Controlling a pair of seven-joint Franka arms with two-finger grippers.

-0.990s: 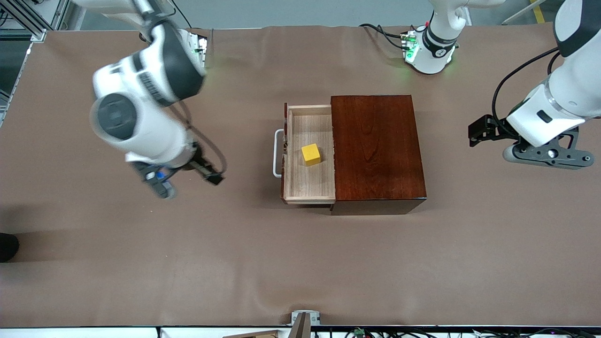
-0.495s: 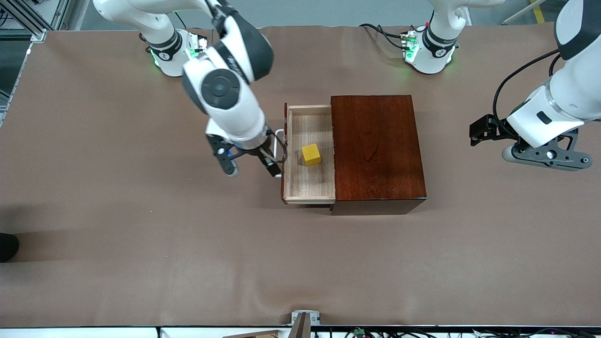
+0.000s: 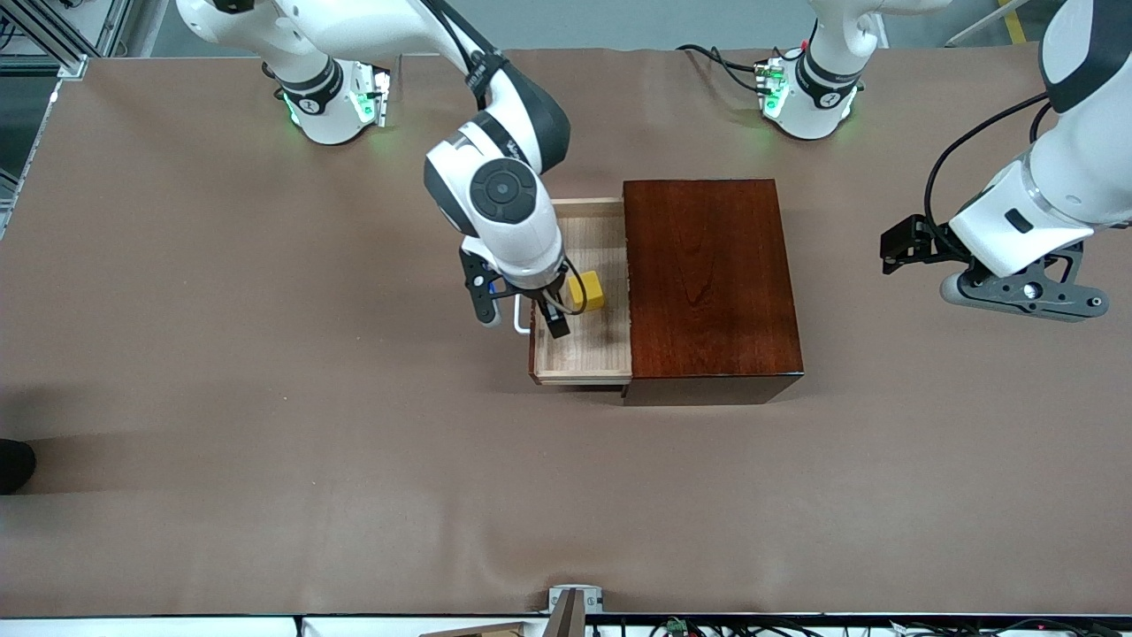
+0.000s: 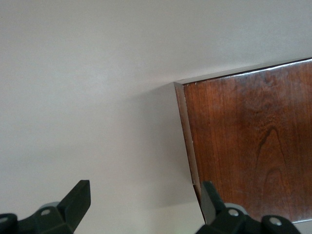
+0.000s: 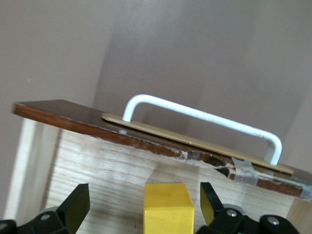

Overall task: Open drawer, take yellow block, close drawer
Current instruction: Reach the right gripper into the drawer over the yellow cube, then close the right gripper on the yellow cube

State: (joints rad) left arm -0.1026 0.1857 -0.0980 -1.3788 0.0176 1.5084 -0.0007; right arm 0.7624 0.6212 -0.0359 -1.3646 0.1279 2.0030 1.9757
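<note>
A: Where is the right claw [image 3: 522, 311]?

B: It hangs over the pulled-out drawer [image 3: 584, 349], at the front edge by the handle [image 3: 520, 318]. Its fingers are spread apart and grip nothing.

A: And the block [image 3: 587, 291]?

B: It lies on the drawer floor, just beside the right claw, toward the box [image 3: 710, 279]. In the right wrist view the block [image 5: 168, 208] sits between the two spread fingers [image 5: 74, 207], with a gap on each side.

A: Do the fingers touch it?

B: I do not think so, though how high they stand above it is hard to judge from these angles.

A: What else does that wrist camera show?

B: The drawer's front panel [image 5: 161, 139] with its chipped edge, and the white handle [image 5: 204, 121] arching off it, with the tabletop [image 5: 195, 53] past that.

A: The left claw [image 3: 902, 248]?

B: It waits over the bare tabletop [image 3: 265, 460], well apart from the box, at the left arm's end. Its fingers [image 4: 75, 202] are likewise spread, with nothing between them. Its camera shows a corner of the box top [image 4: 253, 141].

A: So the drawer is open?

B: Yes, slid out toward the right arm's end, with the block in it.
</note>
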